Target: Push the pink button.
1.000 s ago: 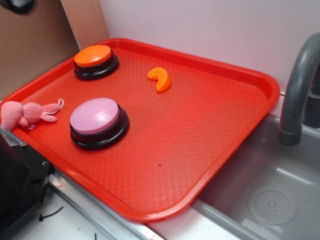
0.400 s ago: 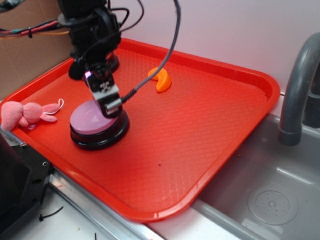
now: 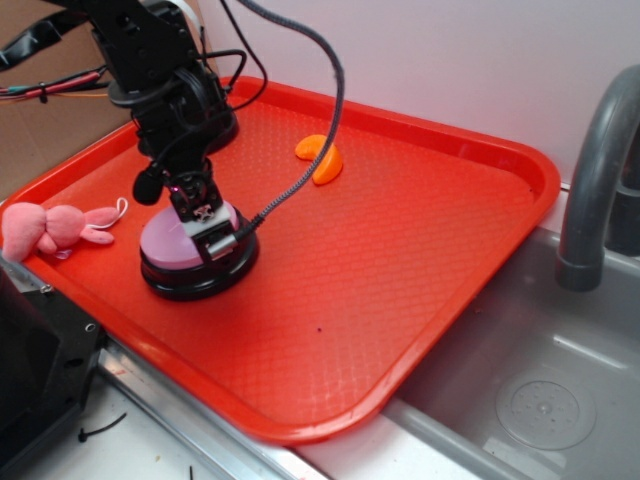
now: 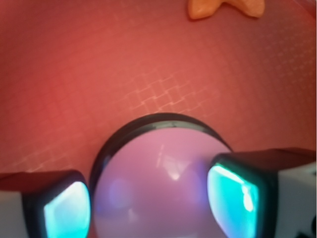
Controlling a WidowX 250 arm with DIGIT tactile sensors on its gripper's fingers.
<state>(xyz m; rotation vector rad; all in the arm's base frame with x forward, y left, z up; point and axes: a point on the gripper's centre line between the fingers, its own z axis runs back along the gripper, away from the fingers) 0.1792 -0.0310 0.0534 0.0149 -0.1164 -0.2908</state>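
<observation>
The pink button (image 3: pixel 158 246), a pale pink dome on a black round base, sits at the front left of the red tray (image 3: pixel 450 150). My gripper (image 3: pixel 207 234) is right over its dome, fingertips low on the top surface; I cannot tell whether they touch it. In the wrist view the button (image 4: pixel 163 173) fills the lower middle. My gripper (image 4: pixel 151 203) is open, one finger (image 4: pixel 67 210) on each side of the dome with nothing gripped between them.
An orange crescent-shaped piece (image 3: pixel 320 158) lies toward the tray's back and shows at the top of the wrist view (image 4: pixel 225 7). A small pink plush toy (image 3: pixel 50 227) rests on the tray's left rim. A grey sink (image 3: pixel 540 390) and faucet (image 3: pixel 595 180) are at the right.
The arm came into view from the back left and descended over the pink button. Since 0.4 s ago the gripper has shifted slightly lower and to the left on the dome.
</observation>
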